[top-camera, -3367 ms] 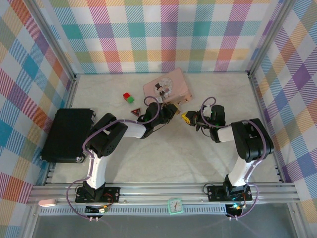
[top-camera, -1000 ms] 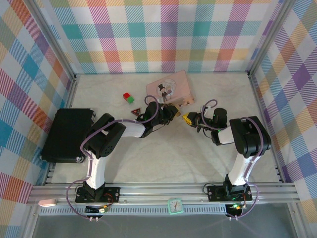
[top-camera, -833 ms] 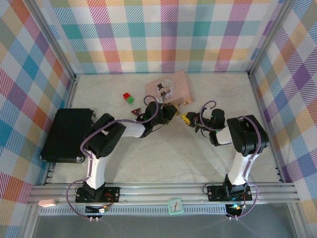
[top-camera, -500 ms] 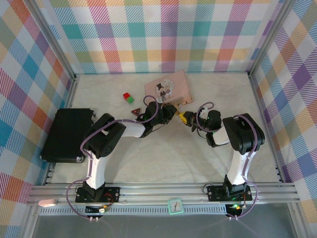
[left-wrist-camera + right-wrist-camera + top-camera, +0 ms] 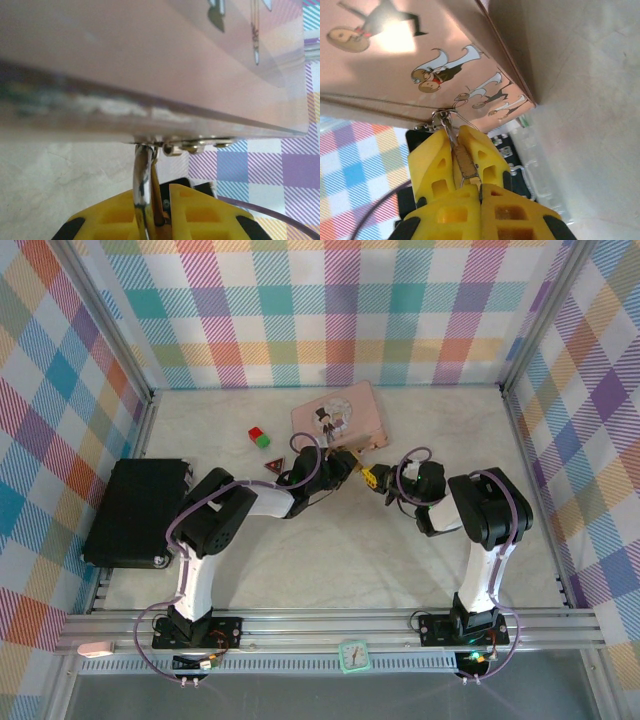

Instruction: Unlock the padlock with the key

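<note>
Between the closed fingers (image 5: 205, 212) of my left gripper (image 5: 152, 200) sits the padlock (image 5: 466, 167), shackle (image 5: 141, 180) on the tin (image 5: 345, 412)'s clasp (image 5: 192, 146) beyond. My right gripper (image 5: 481, 194) is pinched together against it; contents I cannot tell.

One padlock (image 5: 465, 168), one tin (image 5: 340, 418), two cubes (image 5: 255, 433), one triangle (image 5: 273, 467).

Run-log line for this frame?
left end effector: shut on tiny brass padlock | right end effector: shut on slim metal key at padlock base
</note>
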`<state>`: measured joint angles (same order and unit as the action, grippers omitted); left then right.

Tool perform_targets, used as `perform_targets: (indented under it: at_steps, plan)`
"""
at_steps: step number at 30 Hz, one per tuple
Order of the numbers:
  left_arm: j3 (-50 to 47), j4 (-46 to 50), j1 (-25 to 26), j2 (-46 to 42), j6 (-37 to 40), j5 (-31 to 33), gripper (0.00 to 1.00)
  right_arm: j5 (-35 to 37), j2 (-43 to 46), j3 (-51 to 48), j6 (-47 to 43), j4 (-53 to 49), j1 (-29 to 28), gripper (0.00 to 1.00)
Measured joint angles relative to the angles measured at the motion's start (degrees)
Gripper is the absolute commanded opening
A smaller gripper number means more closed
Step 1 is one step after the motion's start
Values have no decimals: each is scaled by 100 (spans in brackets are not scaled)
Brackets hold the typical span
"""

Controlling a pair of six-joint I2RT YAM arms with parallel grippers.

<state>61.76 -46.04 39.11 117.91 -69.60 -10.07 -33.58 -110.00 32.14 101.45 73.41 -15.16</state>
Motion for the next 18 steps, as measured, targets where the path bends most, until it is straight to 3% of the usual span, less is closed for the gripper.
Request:
perform_targets:
  at_steps: [7, 18]
  plan:
    - [31, -1423, -42, 540, -2, -105, 0, 472, 122, -26, 1357, 96, -35, 0]
    - [107, -2743, -70, 625, 212, -35, 0, 1423, 999, -7, 1694, -247, -299, 0]
